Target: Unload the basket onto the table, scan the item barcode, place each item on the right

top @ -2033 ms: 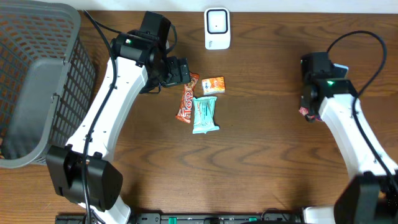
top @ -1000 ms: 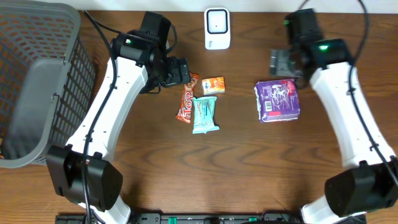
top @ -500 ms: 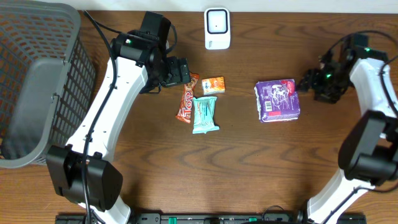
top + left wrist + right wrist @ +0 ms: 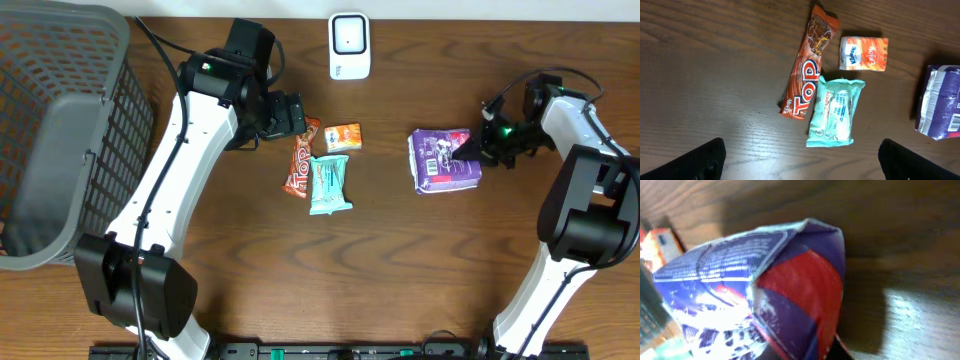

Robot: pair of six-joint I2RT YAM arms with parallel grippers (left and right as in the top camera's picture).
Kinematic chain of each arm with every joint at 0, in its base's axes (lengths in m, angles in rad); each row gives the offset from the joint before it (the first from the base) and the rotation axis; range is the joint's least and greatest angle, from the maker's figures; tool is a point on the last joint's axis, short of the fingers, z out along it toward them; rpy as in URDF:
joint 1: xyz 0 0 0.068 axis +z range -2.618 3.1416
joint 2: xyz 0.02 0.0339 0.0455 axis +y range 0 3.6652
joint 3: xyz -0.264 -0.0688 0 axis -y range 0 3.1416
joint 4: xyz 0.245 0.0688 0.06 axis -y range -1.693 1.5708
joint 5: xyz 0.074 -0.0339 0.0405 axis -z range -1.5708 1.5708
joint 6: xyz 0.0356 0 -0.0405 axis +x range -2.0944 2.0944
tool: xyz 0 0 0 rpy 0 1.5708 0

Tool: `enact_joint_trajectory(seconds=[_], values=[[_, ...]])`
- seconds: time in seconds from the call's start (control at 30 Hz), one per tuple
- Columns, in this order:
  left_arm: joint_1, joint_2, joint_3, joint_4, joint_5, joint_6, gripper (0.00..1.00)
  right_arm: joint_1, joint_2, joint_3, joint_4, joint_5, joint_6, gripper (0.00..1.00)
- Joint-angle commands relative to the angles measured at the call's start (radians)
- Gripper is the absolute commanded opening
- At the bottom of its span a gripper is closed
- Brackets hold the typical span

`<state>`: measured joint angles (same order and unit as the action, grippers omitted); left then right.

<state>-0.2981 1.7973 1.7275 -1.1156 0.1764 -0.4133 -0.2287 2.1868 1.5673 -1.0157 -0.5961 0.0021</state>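
The item, a purple packet (image 4: 445,160) with a white label patch, lies flat on the wooden table right of centre. My right gripper (image 4: 478,143) is at its right edge, shut on the packet's end seam. The packet (image 4: 765,280) fills the right wrist view, purple and red, very close to the camera. The white scanner (image 4: 349,45) stands at the back centre. Beside the snacks, my left gripper (image 4: 296,114) hovers open with nothing between its fingers (image 4: 705,160). The purple packet (image 4: 942,102) shows at the right edge of the left wrist view.
A red Top bar (image 4: 301,160), a teal packet (image 4: 329,184) and a small orange tissue pack (image 4: 343,137) lie together left of centre. A grey mesh basket (image 4: 60,130) fills the far left. The right arm's cable loops above the packet.
My right arm swung from the back near the scanner round to the packet's right side, and its jaws closed on the packet's right edge. The left arm has not moved.
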Motion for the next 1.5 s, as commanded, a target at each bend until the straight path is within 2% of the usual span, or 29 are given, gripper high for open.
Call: enact_joint_trajectory(seconds=[0.0, 0.1, 0.2, 0.27, 0.33, 0.47, 0.57, 0.67, 0.8, 0.93, 1.0, 1.1, 1.2, 1.37, 1.47], values=[[0.002, 0.008, -0.008, -0.002, -0.013, 0.016, 0.98, 0.017, -0.004, 0.018, 0.003, 0.043, -0.007, 0.01], [0.002, 0.008, -0.008, -0.002, -0.013, 0.016, 0.98, 0.034, -0.076, 0.058, 0.003, 0.086, 0.032, 0.01], [0.002, 0.008, -0.008, -0.002, -0.013, 0.016, 0.98, 0.07, -0.167, 0.091, 0.002, 0.293, 0.138, 0.01], [0.002, 0.008, -0.008, -0.002, -0.013, 0.016, 0.98, 0.122, -0.238, 0.101, 0.003, 0.513, 0.191, 0.01], [0.002, 0.008, -0.008, -0.002, -0.013, 0.016, 0.98, 0.198, -0.303, 0.101, -0.004, 0.828, 0.269, 0.01], [0.002, 0.008, -0.008, -0.002, -0.013, 0.016, 0.98, 0.345, -0.343, 0.101, -0.052, 1.342, 0.413, 0.01], [0.002, 0.008, -0.008, -0.002, -0.013, 0.016, 0.98, 0.45, -0.318, 0.094, -0.071, 1.534, 0.438, 0.01], [0.002, 0.008, -0.008, -0.002, -0.013, 0.016, 0.98, 0.526, -0.256, 0.089, -0.071, 1.545, 0.439, 0.02], [0.002, 0.008, -0.008, -0.002, -0.013, 0.016, 0.98, 0.6, -0.15, 0.089, -0.067, 1.463, 0.441, 0.1], [0.002, 0.008, -0.008, -0.002, -0.013, 0.017, 0.98, 0.666, -0.08, 0.089, -0.043, 1.353, 0.454, 0.31], [0.002, 0.008, -0.008, -0.002, -0.013, 0.016, 0.98, 0.696, -0.075, 0.09, -0.016, 1.262, 0.454, 0.45], [0.002, 0.008, -0.008, -0.002, -0.013, 0.016, 0.98, 0.723, -0.087, 0.137, -0.007, 1.126, 0.453, 0.6], [0.002, 0.008, -0.008, -0.002, -0.013, 0.016, 0.98, 0.716, -0.109, 0.227, -0.028, 0.987, 0.416, 0.63], [0.002, 0.008, -0.008, -0.002, -0.013, 0.016, 0.98, 0.639, -0.134, 0.426, -0.126, 0.808, 0.371, 0.84], [0.002, 0.008, -0.008, -0.002, -0.013, 0.016, 0.98, 0.57, -0.134, 0.491, -0.182, 0.737, 0.329, 0.88]])
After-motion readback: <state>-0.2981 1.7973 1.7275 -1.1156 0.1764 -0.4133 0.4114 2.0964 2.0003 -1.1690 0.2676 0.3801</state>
